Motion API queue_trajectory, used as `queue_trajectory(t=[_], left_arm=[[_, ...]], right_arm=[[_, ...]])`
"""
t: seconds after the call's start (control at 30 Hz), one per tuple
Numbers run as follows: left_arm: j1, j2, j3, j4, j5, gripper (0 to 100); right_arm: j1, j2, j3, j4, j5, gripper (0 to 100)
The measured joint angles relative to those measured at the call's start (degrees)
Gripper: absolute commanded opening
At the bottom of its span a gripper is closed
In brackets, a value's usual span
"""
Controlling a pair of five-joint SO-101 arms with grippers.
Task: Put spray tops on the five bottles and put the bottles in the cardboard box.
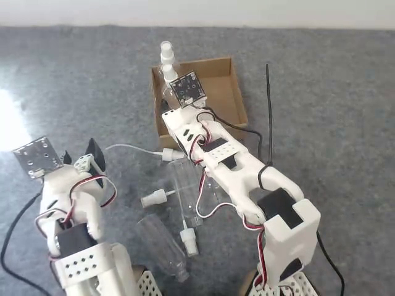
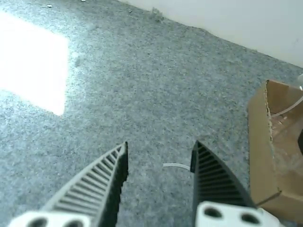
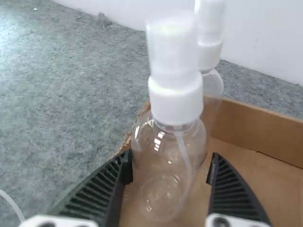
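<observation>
— What is in the cardboard box (image 1: 222, 86) (image 2: 260, 142) (image 3: 265, 127)?

— Two clear bottles, both upright in its far left corner, each with a white spray top on. The bottle (image 1: 166, 77) (image 3: 168, 156) between the right gripper's fingers is the nearer of the pair. The second capped bottle (image 1: 166, 50) (image 3: 209, 80) stands just beyond it.

— How does the right gripper (image 3: 169, 161) stand?

— It reaches into that corner. Its ribbed black fingers (image 3: 111, 189) are opening on either side of the nearer bottle's round body, below the shoulder.

— And the left gripper (image 2: 160, 144)?

— It hangs at the near left, well apart from the box, with its fingers spread wide over the carpet (image 1: 321, 74) (image 2: 142, 85).

— What about the surface and the room?

— The carpet is grey, and a white wall (image 1: 247, 12) (image 3: 265, 33) runs along its far edge. A bright patch of light (image 1: 9, 117) (image 2: 33, 61) falls on the left. Between the arms, nearer than the box, one uncapped bottle (image 1: 184, 184) lies on its side, and another bare bottle (image 1: 162, 242) lies nearer still. Three loose spray tops lie around them. The long-tubed top (image 1: 170, 154) trails its thin tube to the left, the middle top (image 1: 155, 198) is beside the uncapped bottle, and the near top (image 1: 190, 240) is just right of the bare bottle.

— How does the nearer bottle look?

— It is transparent, with rounded shoulders and a broad white collar under a narrower white cap. A thin dip tube runs down inside it.
</observation>
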State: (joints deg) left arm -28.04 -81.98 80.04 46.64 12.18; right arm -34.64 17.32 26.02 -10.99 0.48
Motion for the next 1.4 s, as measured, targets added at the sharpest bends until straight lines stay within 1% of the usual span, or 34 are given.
queue_trajectory(t=[0.67,1.1,1.23,1.4], left_arm=[[0.00,0.00,0.00,0.00,0.00,21],[0.00,0.00,0.00,0.00,0.00,21],[0.00,0.00,0.00,0.00,0.00,21],[0.00,0.00,0.00,0.00,0.00,21]], right_arm=[[-0.53,-0.09,0.00,1.41,0.00,21.4],[-0.53,-9.58,0.18,16.26,0.00,21.3],[-0.53,-13.01,0.18,23.30,0.00,21.3],[-0.53,-19.43,0.18,34.90,0.00,21.3]])
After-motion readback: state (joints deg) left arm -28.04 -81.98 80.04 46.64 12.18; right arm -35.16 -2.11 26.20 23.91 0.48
